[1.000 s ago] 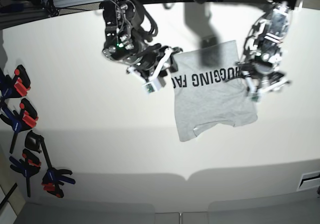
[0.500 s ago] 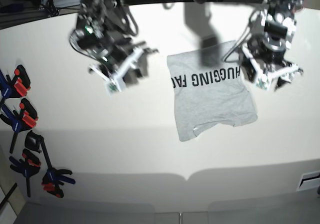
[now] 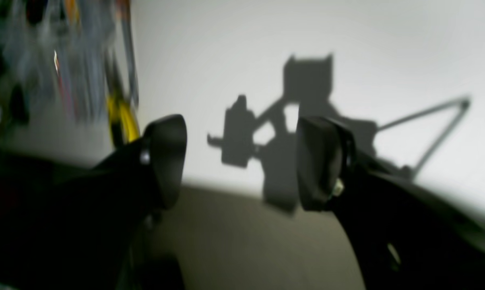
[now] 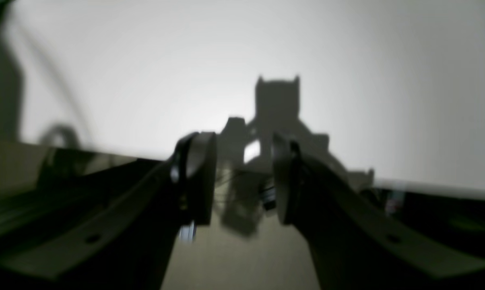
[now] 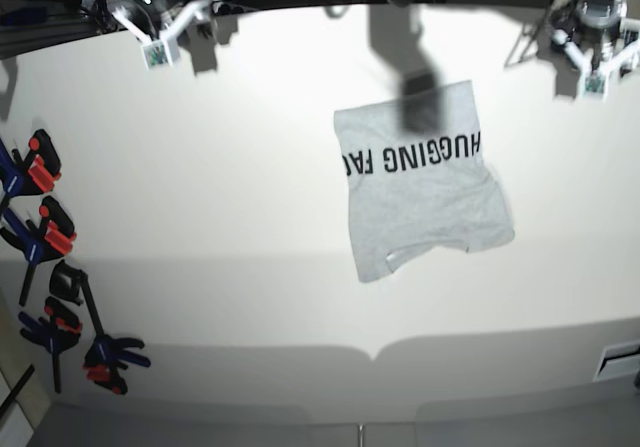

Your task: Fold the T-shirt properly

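t-shirt [image 5: 420, 182] lies flat on the white table [image 5: 240, 217], folded into a rough rectangle, with black block lettering across its upper part reading upside down from the base view; a sleeve edge and hem show at its lower end. nothing touches the t-shirt. right gripper [image 5: 160, 29] sits well apart from the t-shirt, up and to its left near the table's far edge. left gripper [image 5: 594, 59] sits up and to the right of the t-shirt, also near the far edge, clear of the cloth. on the left wrist view, left gripper [image 3: 242, 161] shows its jaws standing wide apart with nothing between them, only its own shadow on the table beyond. on the right wrist view, right gripper [image 4: 244, 181] shows a narrower gap, jaws parted and holding nothing. clamps [image 5: 45, 267] with red and blue handles lie in a group far to the left of the t-shirt, at the table's left edge.
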